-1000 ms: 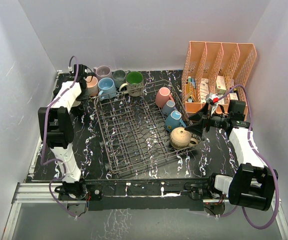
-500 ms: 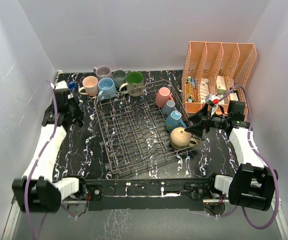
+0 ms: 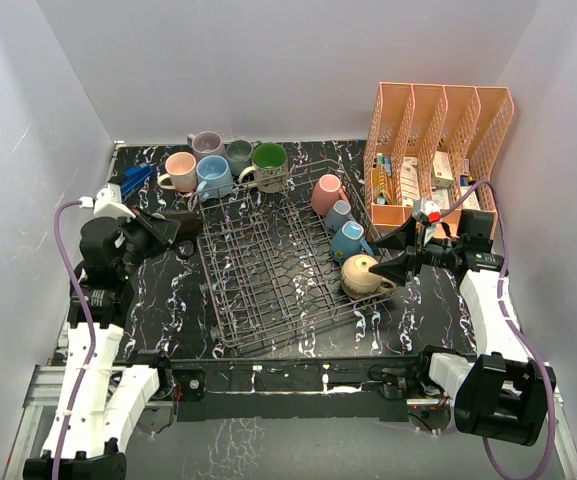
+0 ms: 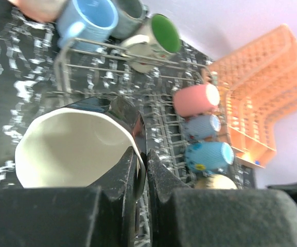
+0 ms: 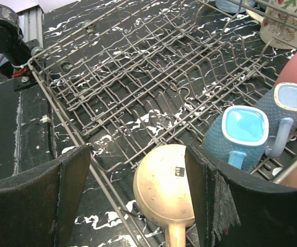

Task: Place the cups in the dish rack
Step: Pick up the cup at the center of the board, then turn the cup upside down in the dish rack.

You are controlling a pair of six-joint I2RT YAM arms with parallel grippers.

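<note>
Pale matte walls close in a black tabletop veined with white like marble. Across its middle we see the dish rack, a broad rectangle of dark wire with rows of upright tines. At the far right stands an orange mesh organizer, its slots holding small boxes.

Five rounded, glazed mugs cluster on the table behind the rack: a peach mug, a mauve mug, a grey mug, a light blue mug and a cream mug that is green inside. Along the rack's right side we find four more. A pink mug, a blue-grey mug and a teal mug lie tipped in a row. A tan mug sits upside down at the rack's right edge, flat base up.

The right gripper stands wide, one finger on either side of the tan mug, not closed on it. The left gripper is pinched tight on the wall of a black mug, glossy outside and cream inside, beside the rack's far left corner.
</note>
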